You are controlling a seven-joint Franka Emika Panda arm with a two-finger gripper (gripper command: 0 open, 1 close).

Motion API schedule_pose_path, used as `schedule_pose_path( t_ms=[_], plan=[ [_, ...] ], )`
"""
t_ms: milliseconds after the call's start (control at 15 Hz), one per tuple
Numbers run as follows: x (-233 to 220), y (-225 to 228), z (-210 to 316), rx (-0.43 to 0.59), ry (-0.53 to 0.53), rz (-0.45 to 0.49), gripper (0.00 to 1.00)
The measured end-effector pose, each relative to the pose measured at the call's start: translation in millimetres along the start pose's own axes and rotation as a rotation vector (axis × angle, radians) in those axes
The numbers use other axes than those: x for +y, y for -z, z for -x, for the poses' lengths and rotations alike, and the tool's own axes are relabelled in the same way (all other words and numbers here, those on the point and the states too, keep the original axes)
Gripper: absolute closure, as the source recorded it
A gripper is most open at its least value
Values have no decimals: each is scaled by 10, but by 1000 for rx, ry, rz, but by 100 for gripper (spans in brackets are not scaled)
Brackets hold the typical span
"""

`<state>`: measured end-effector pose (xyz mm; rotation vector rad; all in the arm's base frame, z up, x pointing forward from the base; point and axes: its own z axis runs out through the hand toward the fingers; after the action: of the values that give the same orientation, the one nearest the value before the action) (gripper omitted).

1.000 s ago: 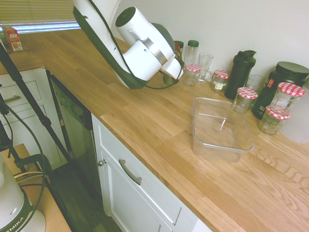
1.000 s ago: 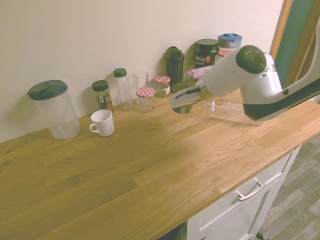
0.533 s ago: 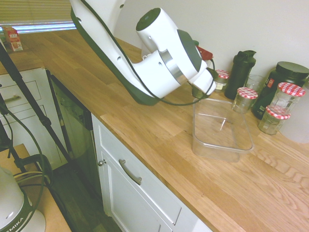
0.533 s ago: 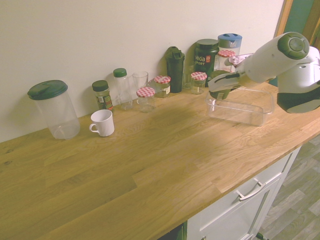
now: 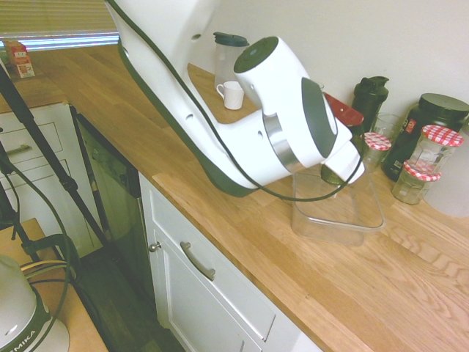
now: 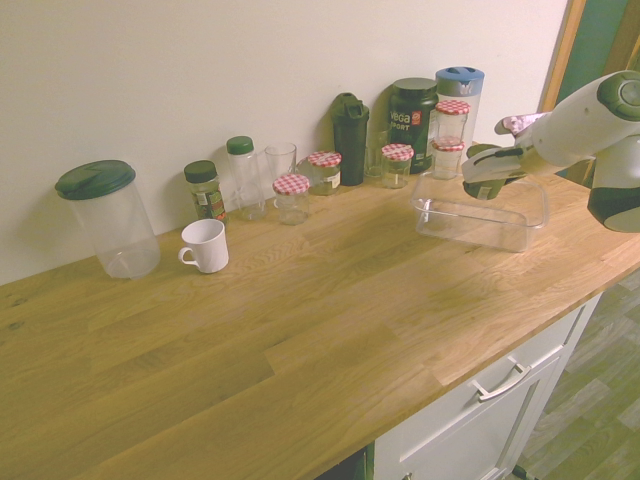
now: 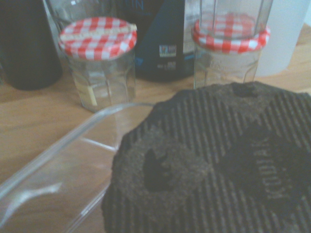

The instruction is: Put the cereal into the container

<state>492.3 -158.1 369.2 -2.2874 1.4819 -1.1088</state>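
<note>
Cereal point(image 7: 209, 160) mostly hidden (dark ribbed top only), fingers point(image 6: 487, 176) clamped on it, above container point(image 6: 482, 222).

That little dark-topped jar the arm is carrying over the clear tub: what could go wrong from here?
The gripper is shut on the cereal jar above the container, not yet resting in it. Released from there, the jar might bounce or tip inside the tub. The tub looks light, so a bump on its rim could slide it along the counter. The red-checked jars stand just beyond the container; overshooting toward the wall could knock them.
</note>
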Motion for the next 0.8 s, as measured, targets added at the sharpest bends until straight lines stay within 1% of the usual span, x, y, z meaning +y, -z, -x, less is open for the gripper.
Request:
schedule_pose_path(
  t_ms=[333, 533, 600, 800],
  plan=[
    [54, -546, 48, -33, -30, 42, 100],
    [-2, -660, 141, -58, -50, 65, 100],
    [-28, -673, 146, -64, -60, 72, 0],
    [-132, -707, 105, -96, -80, 111, 0]
  ],
)
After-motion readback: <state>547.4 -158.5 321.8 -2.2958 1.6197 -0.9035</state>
